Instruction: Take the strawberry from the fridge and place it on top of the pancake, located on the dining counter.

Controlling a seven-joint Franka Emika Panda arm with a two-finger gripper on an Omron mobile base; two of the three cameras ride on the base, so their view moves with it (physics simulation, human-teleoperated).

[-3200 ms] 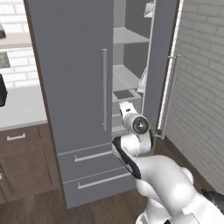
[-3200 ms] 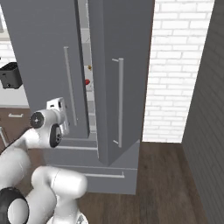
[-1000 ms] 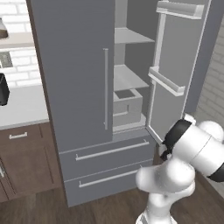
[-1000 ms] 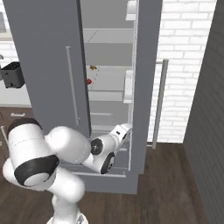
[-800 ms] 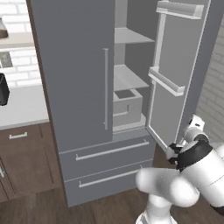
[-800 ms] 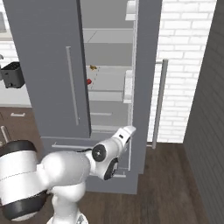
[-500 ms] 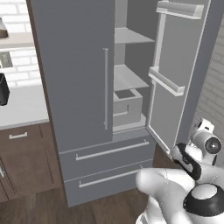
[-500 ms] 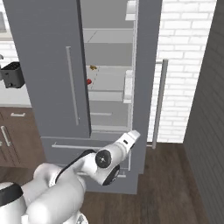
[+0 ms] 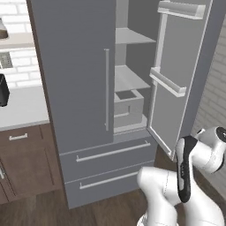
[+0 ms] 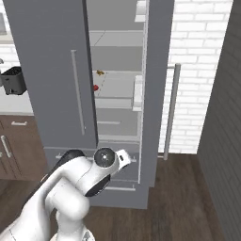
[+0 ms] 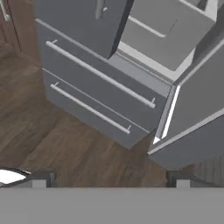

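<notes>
Strawberry [image 10: 95, 87]: tiny red berry, sitting on a grey shelf inside the fridge [image 10: 52, 70], seen through the gap beside the shut left door. Just above and to its right on the same shelf level, small yellow-brown food item [image 10: 99, 72], apart from the berry.

Right fridge door [image 9: 183, 75] swung wide open, door bins on its inner face; in the right base view its long bar handle [image 10: 171, 110] set against the white brick wall [image 10: 197, 56]. Left door shut, long silver handle [image 9: 106, 90] upright. Inside, grey shelves and a grey box-like drawer [image 9: 128, 107] on the lower shelf. Below, two shut lower drawers [image 9: 110, 165], each with a horizontal bar handle. Left of the fridge, brown cabinets [image 9: 24, 161] under a white counter, with a dark appliance [image 10: 12, 80] standing on it.

Nothing between berry and the open doorway except the edge of the shut left door.

Gripper [image 11: 109, 179] low in front of the lower drawers, looking down at the drawers and wood floor [image 11: 48, 140]; fingertips [image 11: 41, 177] set wide apart, nothing between them. Berry well above the jaws, up on the shelf, well apart from them.
</notes>
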